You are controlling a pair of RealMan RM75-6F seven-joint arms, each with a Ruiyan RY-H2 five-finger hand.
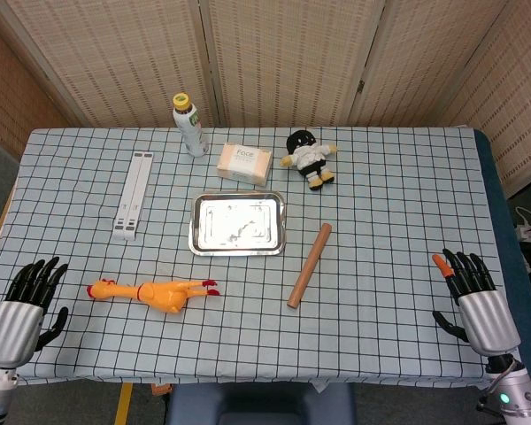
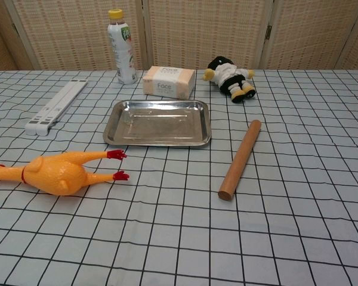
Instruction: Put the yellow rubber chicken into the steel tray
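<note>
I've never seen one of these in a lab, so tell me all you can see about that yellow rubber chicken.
The yellow rubber chicken is a glossy orange-yellow toy, rubbery looking, with a red band at the neck and red feet. It lies lengthwise on the checked tablecloth, feet pointing toward the wooden rolling pin, in front of the steel tray. Nothing touches it but the cloth.

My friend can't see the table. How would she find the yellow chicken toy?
Start at the shiny steel tray in the middle of the checked tablecloth. Look toward the near edge, on the robot's left side: the yellow rubber chicken lies there on its side. Nothing else is bright yellow with red feet; the wooden rolling pin nearby is plain brown.
</note>
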